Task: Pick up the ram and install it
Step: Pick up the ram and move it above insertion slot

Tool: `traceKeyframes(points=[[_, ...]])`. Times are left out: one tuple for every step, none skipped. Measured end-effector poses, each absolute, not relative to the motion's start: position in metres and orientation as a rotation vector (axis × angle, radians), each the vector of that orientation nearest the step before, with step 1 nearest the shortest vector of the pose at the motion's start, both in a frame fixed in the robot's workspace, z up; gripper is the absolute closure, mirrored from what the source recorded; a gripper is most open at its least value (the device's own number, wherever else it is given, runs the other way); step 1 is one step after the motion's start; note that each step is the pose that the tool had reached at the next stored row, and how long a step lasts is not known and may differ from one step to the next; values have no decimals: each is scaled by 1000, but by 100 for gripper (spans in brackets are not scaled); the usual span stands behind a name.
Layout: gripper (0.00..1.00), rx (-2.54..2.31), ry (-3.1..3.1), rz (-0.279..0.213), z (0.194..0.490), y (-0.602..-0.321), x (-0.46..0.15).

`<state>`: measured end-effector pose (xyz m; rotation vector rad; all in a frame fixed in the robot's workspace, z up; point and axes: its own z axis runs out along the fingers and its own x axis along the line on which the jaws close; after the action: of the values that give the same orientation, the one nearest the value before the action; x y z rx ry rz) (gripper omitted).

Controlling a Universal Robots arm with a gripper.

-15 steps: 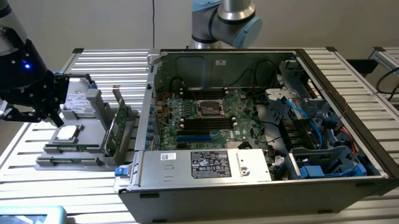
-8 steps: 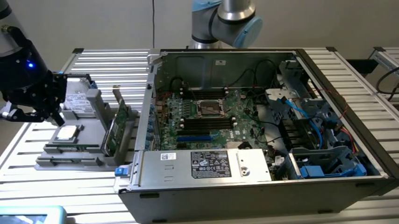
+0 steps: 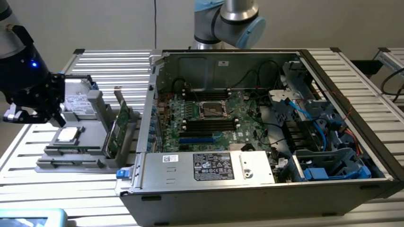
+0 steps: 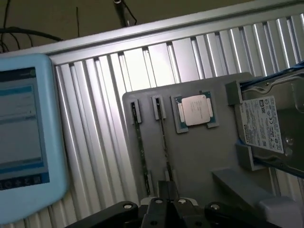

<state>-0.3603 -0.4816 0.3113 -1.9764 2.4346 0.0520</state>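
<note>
Grey parts holder [image 4: 199, 156], keeping the ram [image 4: 164, 137] on edge in a narrow slot beside the processor [image 4: 196, 110] (presumably so fingers can pinch its top edge); gripper [image 4: 166, 194] above it, closed and seemingly empty.

The hard drive [image 4: 266, 126], the pale blue screen [image 4: 23, 137] and the fingers [image 4: 164, 209] are cut off by the wrist view's edges.

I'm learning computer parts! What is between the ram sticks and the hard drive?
The square silver processor chip sits between the ram sticks and the hard drive, in a pocket of the gray holder; the wrist view shows it.
</note>
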Motion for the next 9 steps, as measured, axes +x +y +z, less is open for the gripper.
traceKeyframes(points=[[89, -1999, 2416, 53, 311, -482, -360], [89, -2021, 2398, 53, 311, -482, -360], [89, -2041, 2381, 53, 311, -482, -360], [89, -2063, 2362, 54, 311, -482, -360], [89, -2084, 2344, 54, 311, -482, -360], [89, -2106, 2325, 54, 311, -482, -360], [89, -2127, 2306, 54, 311, -482, -360], [89, -2146, 2289, 54, 311, -482, -360], [89, -2164, 2273, 54, 311, -482, -361]])
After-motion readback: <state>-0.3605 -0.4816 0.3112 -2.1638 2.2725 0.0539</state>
